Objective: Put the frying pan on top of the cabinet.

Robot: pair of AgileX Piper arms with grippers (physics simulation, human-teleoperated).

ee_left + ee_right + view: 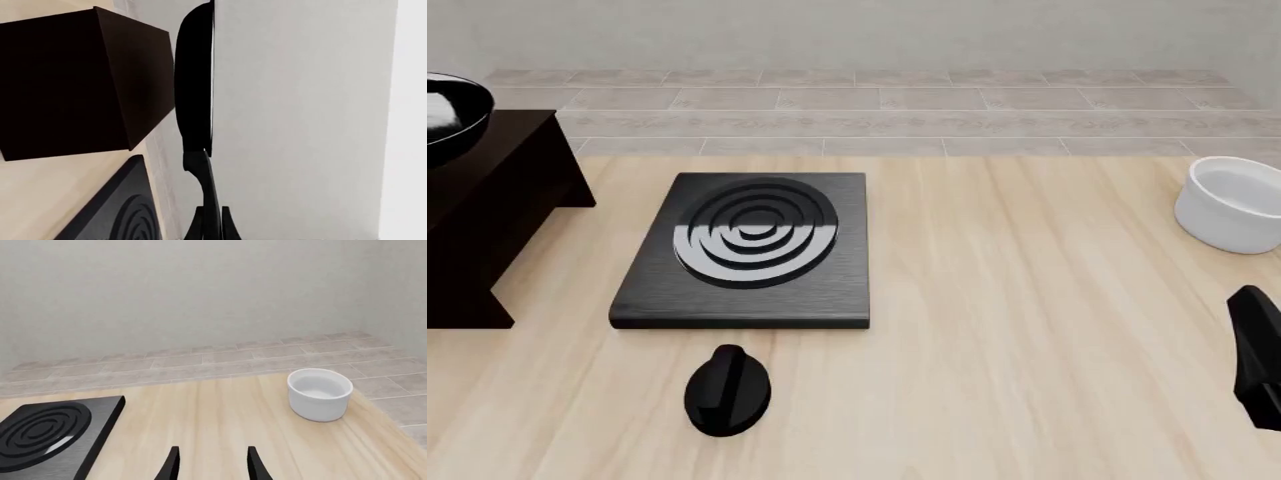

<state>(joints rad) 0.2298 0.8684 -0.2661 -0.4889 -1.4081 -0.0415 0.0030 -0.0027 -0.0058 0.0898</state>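
Two views shared the cabinet (487, 215), far left on the table (1028, 380); only the left wrist view showed the left hand (212, 225) clamped on the frying pan's (195, 80) handle. In the front view the pan's rim hung above the cabinet top. The stove plate (747, 255) lay left of centre. The white bowl (1234, 205), far right, looked empty. The right hand (212, 465) stood spread wide.
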